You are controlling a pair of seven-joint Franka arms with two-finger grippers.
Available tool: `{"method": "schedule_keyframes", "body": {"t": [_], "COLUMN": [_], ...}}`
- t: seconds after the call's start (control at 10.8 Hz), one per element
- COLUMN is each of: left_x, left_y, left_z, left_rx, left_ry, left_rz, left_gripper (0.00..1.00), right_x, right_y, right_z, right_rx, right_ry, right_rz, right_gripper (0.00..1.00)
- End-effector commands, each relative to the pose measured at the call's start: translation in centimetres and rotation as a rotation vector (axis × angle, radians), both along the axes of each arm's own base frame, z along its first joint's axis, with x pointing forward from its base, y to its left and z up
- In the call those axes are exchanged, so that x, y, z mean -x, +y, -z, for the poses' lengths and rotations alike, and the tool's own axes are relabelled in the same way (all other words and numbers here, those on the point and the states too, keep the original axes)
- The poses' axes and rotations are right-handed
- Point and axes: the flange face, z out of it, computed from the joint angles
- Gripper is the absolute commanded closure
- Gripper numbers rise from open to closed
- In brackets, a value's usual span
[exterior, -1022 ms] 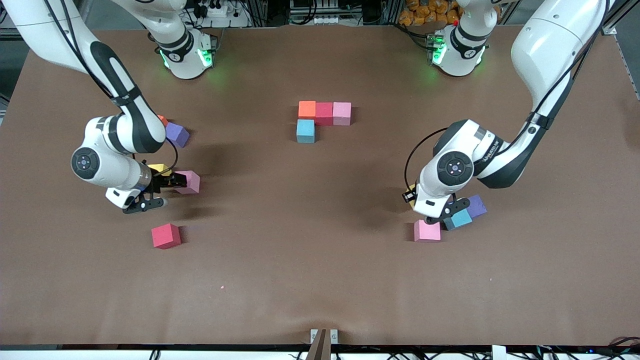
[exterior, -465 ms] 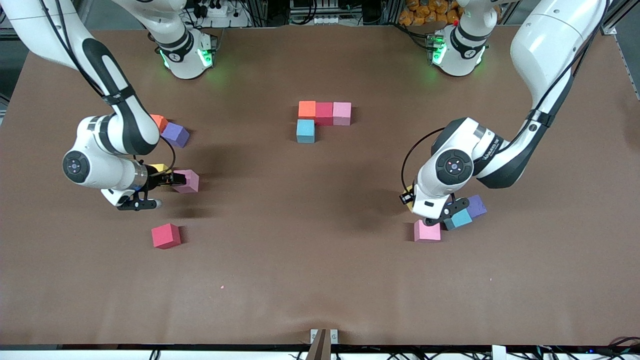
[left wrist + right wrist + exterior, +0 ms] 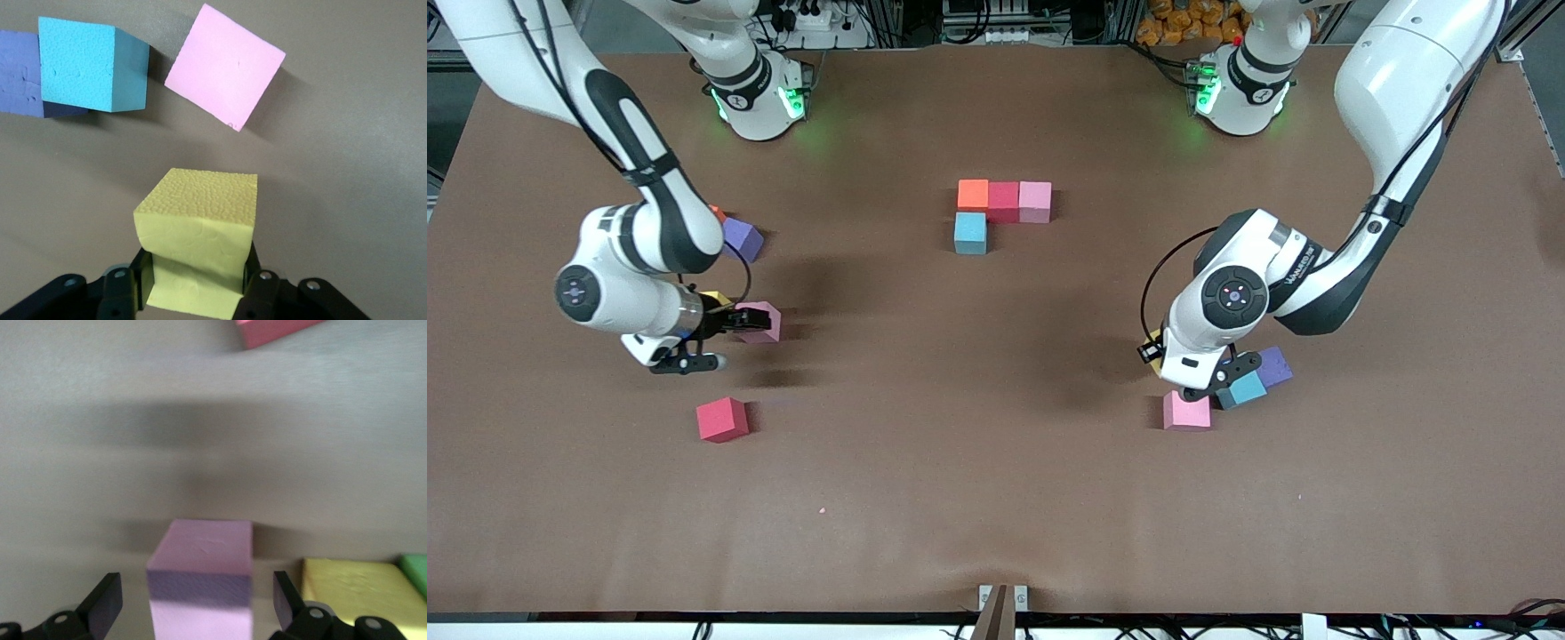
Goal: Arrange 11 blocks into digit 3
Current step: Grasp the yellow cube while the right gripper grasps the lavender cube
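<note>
Your left claw (image 3: pixel 193 293) pinches yellow block (image 3: pixel 197 240), low over table (image 3: pixel 996 462) at left arm's end, just beside pink cube (image 3: pixel 223 67) and blue cube (image 3: pixel 90 63). Risk: foam squashed, may twist or slip on lift; swing could knock neighbours. Your right claw (image 3: pixel 193 613) spread wide around second pink cube (image 3: pixel 203 577), not gripping; yellow cube (image 3: pixel 353 583) close beside, finger could clip it. Digit 3 start (image 3: pixel 1003 201) mid-table: four blocks placed.
</note>
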Motion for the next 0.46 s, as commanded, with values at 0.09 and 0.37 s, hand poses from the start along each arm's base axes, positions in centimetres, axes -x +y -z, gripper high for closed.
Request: {"method": "schedule_keyframes", "body": {"t": [0.09,0.37], "left_x": [0.1,0.1], "left_y": [-0.2,-0.2], "left_z": [-0.5,-0.6], "left_rx": [-0.002,-0.001], "left_ry": [0.011,0.010], "left_rz": [-0.021,-0.020], "left_gripper": [0.62,0.62], "right_x": [0.6,1.0], "right_y": [0.6,0.4], "right_z": [1.1,1.9], "right_rx": [-0.007,-0.009], "right_ry": [-0.004,0.009], "right_rz": [-0.006,-0.012], "right_gripper": [0.00,0.00]}}
